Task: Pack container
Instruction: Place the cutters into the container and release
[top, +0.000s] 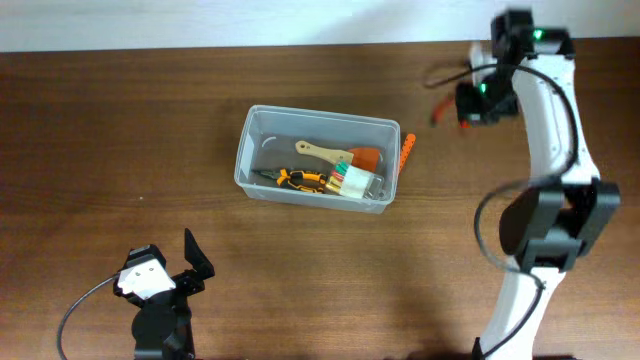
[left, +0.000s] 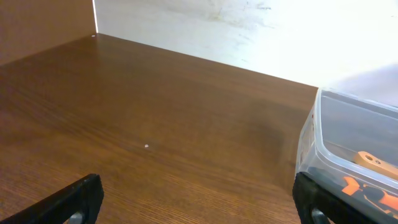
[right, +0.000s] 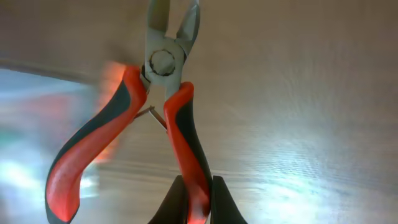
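1. The container (top: 318, 160) sits about mid-table, clear plastic with a rim, long side running left to right from above. The table (top: 120, 130) is dark brown wood grain.
2. Inside the container there's a wooden-handled tool (top: 322, 152) with an orange head, some orange-and-black pliers (top: 298, 180) along the near wall, and a white-and-green item (top: 355, 182) in the near right corner. Can't make out what that last one is.
3. An orange ribbed piece (top: 407, 150) lies outside, right up against the container's right end.
4. The right claw (right: 196, 196) is clamped on one handle of the red pliers (right: 163, 62). In the wrist view the fingers pinch the right-hand handle near its end, the other handle splays out free, and the metal nose points away from the claw with its tips slightly parted.
5. From above, that right arm is reached out to the far right of the table, well apart from the container, with the red pliers hanging off it.
6. The left claw (top: 196, 258) is down at the near left, fingers spread wide with nothing between them. Its wrist camera catches the container's corner off to the right.
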